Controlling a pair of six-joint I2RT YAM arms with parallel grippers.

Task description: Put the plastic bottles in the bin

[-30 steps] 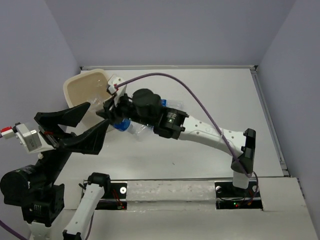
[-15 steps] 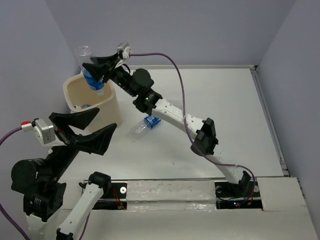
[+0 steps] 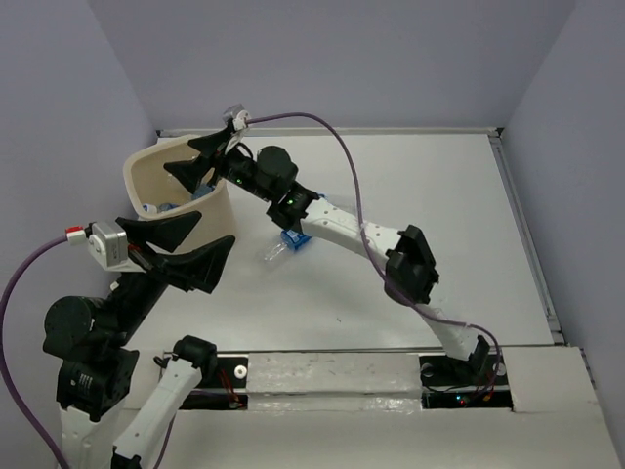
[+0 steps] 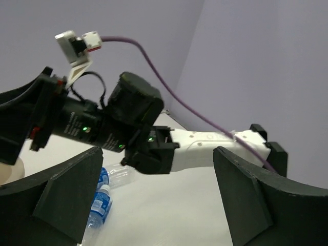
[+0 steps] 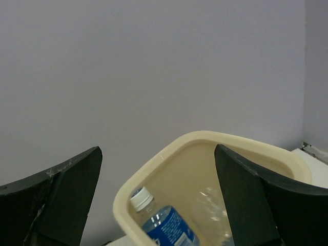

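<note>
Walls hem the corner bin; right gripper over its rim, left gripper near, both jaws wide.

The bin is cream plastic, smooth, with a low sheen. The plastic bottles are thin, clear, glossy plastic; the label is glossy blue film and the cap is white plastic.

The fingers of the right hand are matt black plastic, faintly scuffed. The left hand has the same finish.

The arm link is a smooth white shell. The cable has a smooth purple sheath. The bench is matt white.
</note>
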